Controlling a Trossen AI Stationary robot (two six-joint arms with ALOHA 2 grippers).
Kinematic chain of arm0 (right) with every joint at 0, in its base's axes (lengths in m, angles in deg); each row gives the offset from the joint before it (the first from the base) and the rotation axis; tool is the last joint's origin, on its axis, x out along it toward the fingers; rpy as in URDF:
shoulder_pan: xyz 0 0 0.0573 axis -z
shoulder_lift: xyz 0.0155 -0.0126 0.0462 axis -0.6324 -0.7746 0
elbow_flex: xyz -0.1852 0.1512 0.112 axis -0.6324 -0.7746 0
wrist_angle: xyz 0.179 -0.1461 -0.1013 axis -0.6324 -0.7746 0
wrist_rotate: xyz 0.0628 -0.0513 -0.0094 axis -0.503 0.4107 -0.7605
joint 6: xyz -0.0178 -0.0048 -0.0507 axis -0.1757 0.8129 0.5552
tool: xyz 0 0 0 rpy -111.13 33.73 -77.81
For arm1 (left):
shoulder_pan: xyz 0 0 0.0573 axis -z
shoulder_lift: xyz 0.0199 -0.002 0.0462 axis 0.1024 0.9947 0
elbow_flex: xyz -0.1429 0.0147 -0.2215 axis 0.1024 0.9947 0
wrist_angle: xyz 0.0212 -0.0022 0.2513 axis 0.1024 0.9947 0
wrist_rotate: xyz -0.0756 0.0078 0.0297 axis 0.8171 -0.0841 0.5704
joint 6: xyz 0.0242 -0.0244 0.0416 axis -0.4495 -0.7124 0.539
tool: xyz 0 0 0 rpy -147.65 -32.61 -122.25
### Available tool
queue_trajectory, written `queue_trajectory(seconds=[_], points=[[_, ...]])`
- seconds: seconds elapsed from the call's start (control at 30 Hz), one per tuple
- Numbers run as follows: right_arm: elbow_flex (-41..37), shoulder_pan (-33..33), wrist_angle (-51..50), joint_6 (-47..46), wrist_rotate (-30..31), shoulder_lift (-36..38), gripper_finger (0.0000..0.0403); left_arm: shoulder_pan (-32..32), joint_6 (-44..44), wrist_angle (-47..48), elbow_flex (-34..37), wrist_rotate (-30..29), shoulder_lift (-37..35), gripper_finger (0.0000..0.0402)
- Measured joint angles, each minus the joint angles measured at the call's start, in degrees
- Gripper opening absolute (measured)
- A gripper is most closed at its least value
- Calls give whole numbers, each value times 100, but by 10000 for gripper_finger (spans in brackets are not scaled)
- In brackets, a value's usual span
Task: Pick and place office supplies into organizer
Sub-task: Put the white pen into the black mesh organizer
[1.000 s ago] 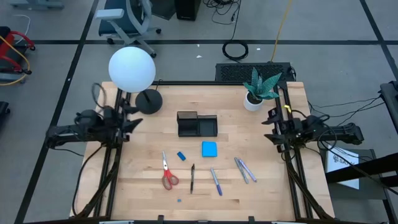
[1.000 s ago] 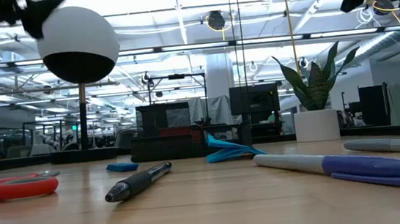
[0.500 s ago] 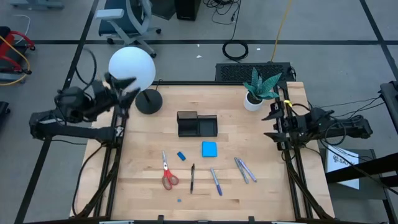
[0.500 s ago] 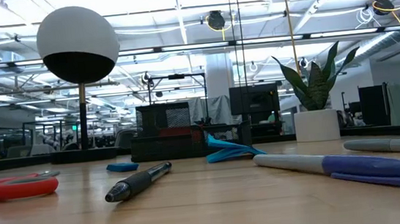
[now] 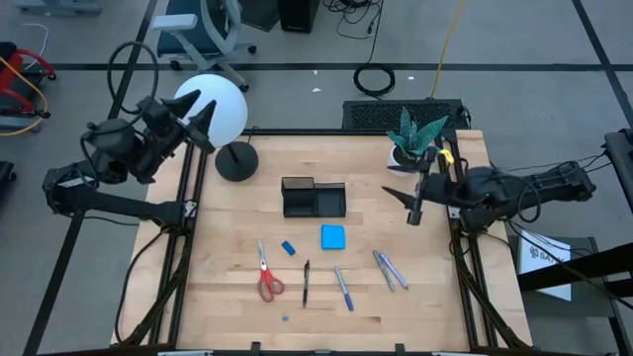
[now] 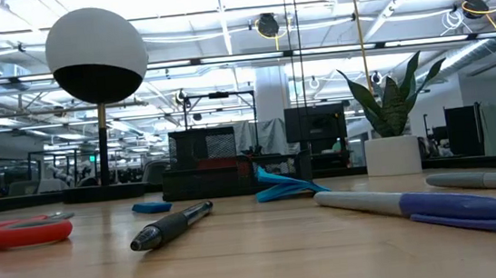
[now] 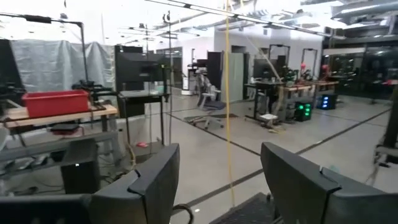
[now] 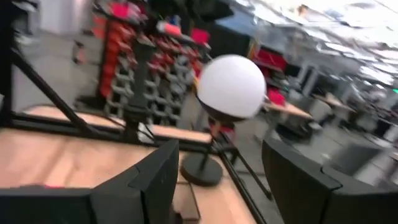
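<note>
The black organizer (image 5: 314, 198) stands at mid-table, toward the far side. Nearer lie the red-handled scissors (image 5: 267, 277), a small blue eraser (image 5: 288, 247), a blue note pad (image 5: 332, 236), a black pen (image 5: 306, 283), a blue pen (image 5: 343, 288) and two greyish pens (image 5: 389, 269), all flat on the wood. My left gripper (image 5: 198, 117) is raised beside the lamp globe, open (image 7: 221, 155), holding nothing. My right gripper (image 5: 401, 205) hovers open (image 8: 221, 152) over the table's right part, right of the organizer. The low view shows neither gripper.
A lamp with a white globe (image 5: 210, 109) and a round black base (image 5: 237, 160) stands at the far left, close to my left gripper. A potted plant (image 5: 410, 143) stands at the far right. Bare wood lies along the near edge (image 5: 425, 316).
Both grippers have risen and tipped from pointing downward to about level. The left one went up toward the lamp globe; the right one went up and toward the table's left, out over the wood. Nothing on the table has moved.
</note>
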Motion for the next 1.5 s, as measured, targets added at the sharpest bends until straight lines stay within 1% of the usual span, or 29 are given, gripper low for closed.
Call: queue_trajectory(seconds=[0.13, 0.33, 0.43, 0.57, 0.77, 0.87, 0.97, 1.03, 1.07, 1.13, 1.23, 1.3, 1.4, 1.5], points=[[369, -458, -157, 12, 981, -303, 224, 0, -128, 0, 0, 7, -4, 234], [925, -1212, -636, -36, 2574, -681, 224, 0, -71, 4, 0, 15, 7, 234], [1101, -1552, -700, -41, 3325, -901, 224, 0, -87, 1, 0, 15, 3, 234], [1314, -1837, -683, -20, 3890, -1218, 224, 0, -82, -2, 0, 15, 3, 234], [1547, -1945, -690, -16, 4751, -1660, 224, 0, -82, -4, 2, 17, 3, 234], [1622, -2008, -686, -73, 4892, -1795, 224, 0, -82, -4, 2, 17, 3, 234], [1634, -2085, -748, -439, 4843, -1846, 221, 0, -82, -4, 2, 20, 3, 234], [1638, -2113, -1002, -767, 4814, -1869, 215, -2, -82, -6, 2, 20, 3, 234], [1638, -2109, -1203, -993, 4701, -1873, 210, 0, -82, -4, 2, 22, 3, 234], [1636, -2088, -1571, -1638, 3994, -1835, 200, 0, -80, -4, 2, 22, 3, 234], [1637, -1882, -1813, -2577, 2403, -1722, 186, 0, -80, -4, 2, 22, 3, 234], [1642, -1714, -1907, -2922, 1471, -1687, 179, 0, -80, -4, 2, 24, 3, 234], [1652, -1407, -1978, -3351, 478, -1681, 174, -2, -80, -4, 2, 26, 3, 234], [1839, -1078, -2088, -3528, -245, -1716, 175, 0, -80, -5, 2, 26, 3, 234]])
